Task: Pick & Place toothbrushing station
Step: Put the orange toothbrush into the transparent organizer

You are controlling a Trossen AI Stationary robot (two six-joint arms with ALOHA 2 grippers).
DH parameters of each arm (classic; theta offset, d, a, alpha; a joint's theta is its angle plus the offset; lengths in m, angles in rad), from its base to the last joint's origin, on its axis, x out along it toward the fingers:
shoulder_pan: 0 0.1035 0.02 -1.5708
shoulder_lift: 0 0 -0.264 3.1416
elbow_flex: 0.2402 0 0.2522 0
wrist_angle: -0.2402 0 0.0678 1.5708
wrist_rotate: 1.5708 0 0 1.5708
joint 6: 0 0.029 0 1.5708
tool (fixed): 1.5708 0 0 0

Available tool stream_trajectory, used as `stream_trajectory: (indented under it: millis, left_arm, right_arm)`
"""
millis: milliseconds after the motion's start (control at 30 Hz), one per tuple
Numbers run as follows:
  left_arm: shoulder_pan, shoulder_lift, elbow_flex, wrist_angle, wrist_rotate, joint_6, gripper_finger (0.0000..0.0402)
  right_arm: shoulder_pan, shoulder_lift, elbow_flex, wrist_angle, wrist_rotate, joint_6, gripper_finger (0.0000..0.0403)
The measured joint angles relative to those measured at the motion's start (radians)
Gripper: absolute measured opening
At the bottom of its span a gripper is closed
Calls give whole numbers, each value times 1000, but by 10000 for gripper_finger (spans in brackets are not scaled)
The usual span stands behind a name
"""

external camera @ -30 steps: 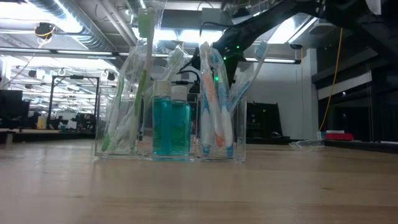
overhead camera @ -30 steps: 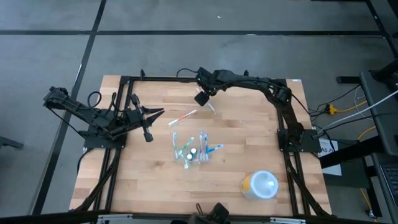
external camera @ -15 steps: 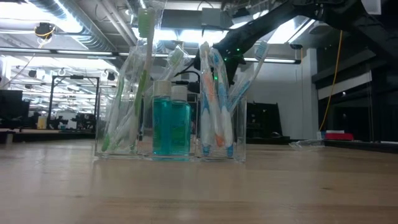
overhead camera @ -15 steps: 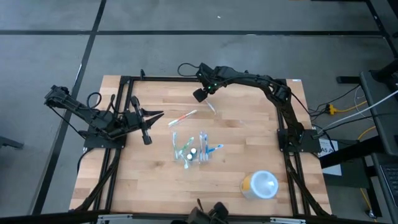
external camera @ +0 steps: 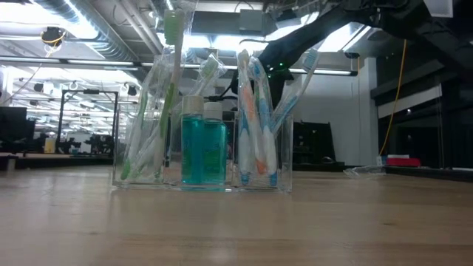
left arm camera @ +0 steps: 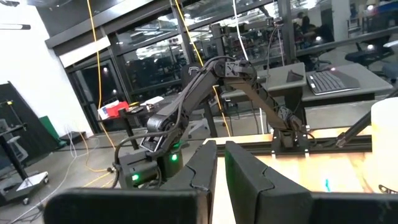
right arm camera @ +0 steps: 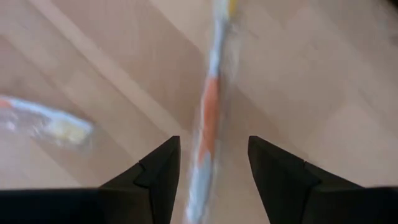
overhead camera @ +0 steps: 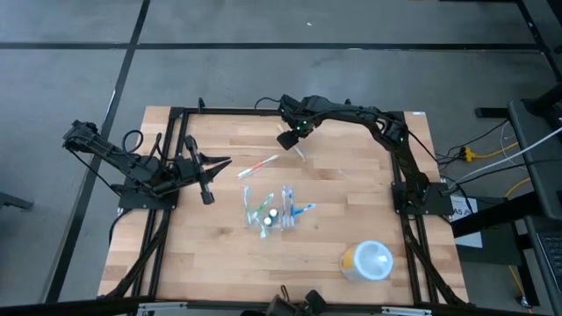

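Two fingers of the right end effector [right arm camera: 208,165] stood open astride a wrapped toothbrush [right arm camera: 208,118] at twelve o'clock; left end effector [overhead camera: 209,178] shut, empty.

left hand [left arm camera: 221,171] fingers together | right arm [left arm camera: 211,93] beyond

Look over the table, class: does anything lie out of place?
Yes. Two wrapped toothbrushes lie flat on the wood instead of standing in the clear holder: one lies beyond the holder, another sits between the open fingers of the right gripper. The rest stand upright in the holder.
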Motion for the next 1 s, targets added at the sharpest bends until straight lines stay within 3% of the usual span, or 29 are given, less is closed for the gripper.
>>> stream_trajectory:
  millis: [367,467,600,667,800,1000]
  left_arm:
    - [-19,0,1,-16,5,-25,29]
    - [-37,0,1,-17,-6,-25,29]
    - [-65,0,1,-16,-40,-25,29]
    - [-77,0,1,-16,-56,-25,29]
    - [-114,0,1,-18,-90,-26,29]
    - [-183,0,1,-16,-129,-35,29]
  right_arm:
    - [6,81,2,-91,10,-6,173]
    - [24,88,3,-134,23,-23,129]
    - [73,73,-3,-198,20,-30,33]
    - [111,62,-5,-226,11,-29,18]
    - [196,44,-4,-348,33,-6,58]
    - [308,18,-4,-440,238,12,99]
